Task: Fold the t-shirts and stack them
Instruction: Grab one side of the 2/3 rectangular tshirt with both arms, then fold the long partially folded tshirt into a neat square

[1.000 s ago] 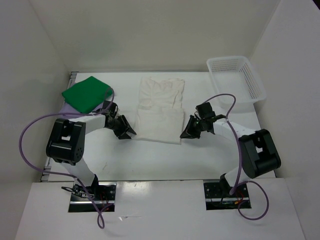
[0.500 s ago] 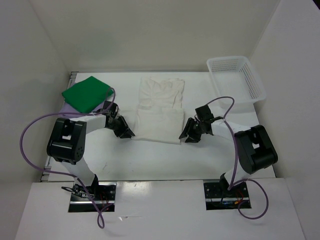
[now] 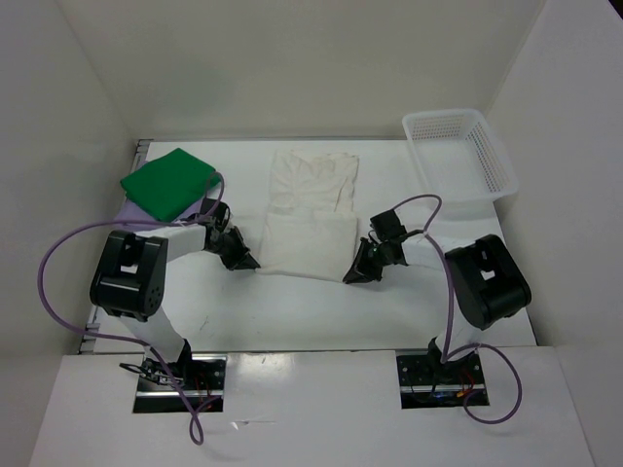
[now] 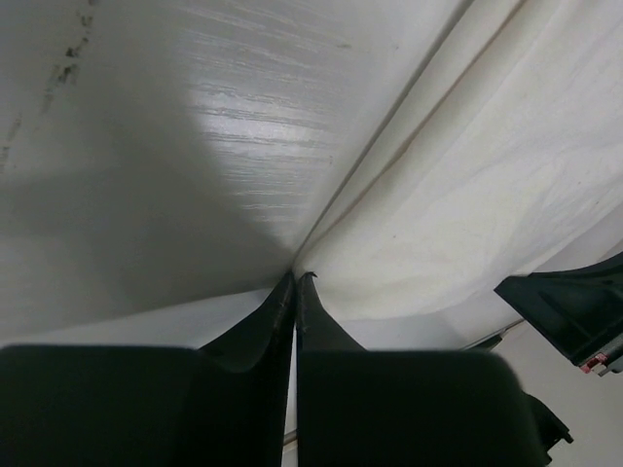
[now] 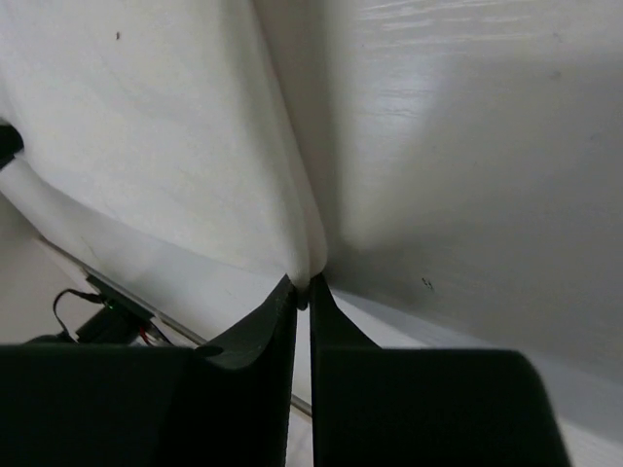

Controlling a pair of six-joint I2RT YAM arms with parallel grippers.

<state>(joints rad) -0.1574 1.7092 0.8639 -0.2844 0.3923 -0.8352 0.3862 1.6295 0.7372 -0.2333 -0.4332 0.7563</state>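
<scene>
The creamy white t-shirt [image 3: 310, 209] lies mid-table, its near half doubled into a flat rectangle. My left gripper [image 3: 251, 264] is at its near left corner, shut with the cloth's corner at the tips, as the left wrist view shows [image 4: 296, 279]. My right gripper [image 3: 351, 276] is shut on the near right corner, and a fold of white cloth [image 5: 146, 146] is pinched between its tips [image 5: 304, 284]. The bright green t-shirt [image 3: 167, 182] sits folded at the far left on top of the lavender t-shirt [image 3: 125, 211], which shows only at its edge.
A white mesh basket [image 3: 492, 161] stands at the far right corner. White walls close in the table on the left, back and right. Purple cables loop from both arms over the table's near half.
The left gripper has closed at the white shirt's near left corner, and the right one, already shut, has moved a little. The shirt's near edge has drawn in slightly between them.
</scene>
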